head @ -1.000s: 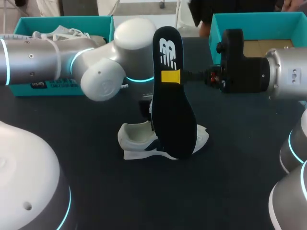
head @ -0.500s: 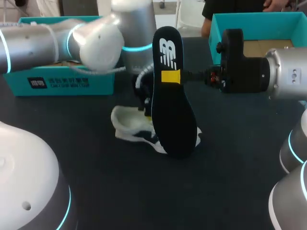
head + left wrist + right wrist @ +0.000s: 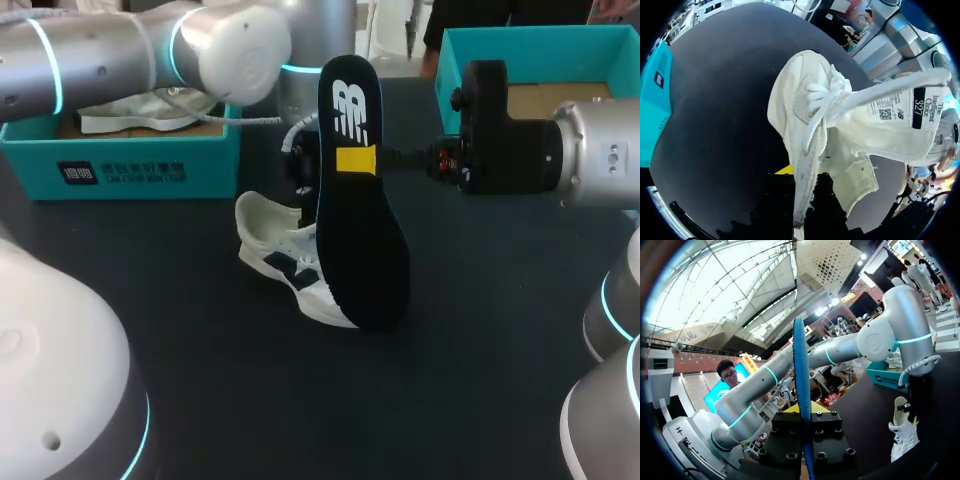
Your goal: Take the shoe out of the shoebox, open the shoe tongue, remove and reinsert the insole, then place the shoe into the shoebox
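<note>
A white shoe [image 3: 283,262] with navy trim rests on the dark table, partly behind the insole. My left gripper [image 3: 304,188] comes down on it from above, its tips hidden behind the insole. In the left wrist view that gripper [image 3: 803,197] is shut on the shoe's [image 3: 805,125] opening edge, and the labelled tongue [image 3: 900,107] sticks out sideways. My right gripper [image 3: 366,160] is shut on a black insole [image 3: 360,240], held upright above the table. In the right wrist view the insole [image 3: 801,385] stands edge-on between that gripper's [image 3: 805,412] fingers.
A teal shoebox [image 3: 130,165] at the back left holds another white shoe [image 3: 140,110]. A second teal box [image 3: 470,45] with brown paper stands at the back right, behind my right arm. My left arm [image 3: 130,55] stretches over the left box.
My left arm swung up and back, turning the shoe so that its heel points to the back left and its toe to the front. The right gripper and the insole stayed still.
</note>
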### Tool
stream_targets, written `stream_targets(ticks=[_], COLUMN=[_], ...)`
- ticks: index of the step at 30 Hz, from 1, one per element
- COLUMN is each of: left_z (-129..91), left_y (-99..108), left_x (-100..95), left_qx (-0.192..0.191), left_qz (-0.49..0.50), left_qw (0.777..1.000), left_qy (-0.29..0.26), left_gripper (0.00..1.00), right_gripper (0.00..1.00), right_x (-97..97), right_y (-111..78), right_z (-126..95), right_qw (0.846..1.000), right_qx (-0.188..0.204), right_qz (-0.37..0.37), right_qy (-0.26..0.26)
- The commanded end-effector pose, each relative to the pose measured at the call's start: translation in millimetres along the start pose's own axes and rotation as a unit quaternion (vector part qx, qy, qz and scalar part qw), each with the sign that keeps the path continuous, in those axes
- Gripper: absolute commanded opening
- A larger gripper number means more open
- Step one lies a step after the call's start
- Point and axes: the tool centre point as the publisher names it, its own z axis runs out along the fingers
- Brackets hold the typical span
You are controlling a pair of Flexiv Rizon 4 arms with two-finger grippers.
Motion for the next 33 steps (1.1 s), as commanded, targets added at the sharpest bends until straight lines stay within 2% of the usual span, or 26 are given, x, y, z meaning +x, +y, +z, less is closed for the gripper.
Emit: stream_targets(ticks=[1, 2, 3, 10, 15, 20, 27, 33], left_z=[0.8, 1.1, -0.2, -0.3, 5.9, 9.1, 16.9, 22.8], left_y=[-2.5, -3.9, -4.0, -13.4, -18.0, -20.8, -30.2, -36.9], left_x=[-7.3, -7.2, -6.3, -0.6, 1.0, 6.5, 20.0, 25.2], left_qx=[-0.019, -0.029, -0.015, -0.064, -0.086, -0.082, -0.14, -0.149], left_qz=[0.069, 0.095, 0.115, 0.228, 0.265, 0.286, 0.348, 0.377], left_qw=[0.996, 0.994, 0.992, 0.971, 0.96, 0.955, 0.927, 0.914], left_qy=[0.051, 0.051, 0.044, 0.018, 0.001, -0.003, -0.004, -0.002], left_gripper=[0.0, 0.0, 0.0, 0.0, 0.0, 0.0, 0.0, 0.0], right_gripper=[0.0, 0.0, 0.0, 0.0, 0.0, 0.0, 0.0, 0.0], right_x=[-1.1, -1.1, -1.1, -1.1, -1.1, -1.1, -1.1, -1.1], right_y=[1.5, 1.5, 1.5, 1.5, 1.5, 1.5, 1.5, 1.5], right_z=[5.8, 5.8, 5.8, 5.8, 5.8, 5.8, 5.8, 5.8], right_qw=[1.0, 1.0, 1.0, 1.0, 1.0, 1.0, 1.0, 1.0], right_qx=[0.001, 0.001, 0.001, 0.001, 0.001, 0.001, 0.001, 0.001], right_qz=[0.001, 0.001, 0.001, 0.001, 0.001, 0.001, 0.001, 0.001], right_qy=[-0.001, -0.001, -0.001, -0.001, -0.001, -0.001, -0.001, -0.001])
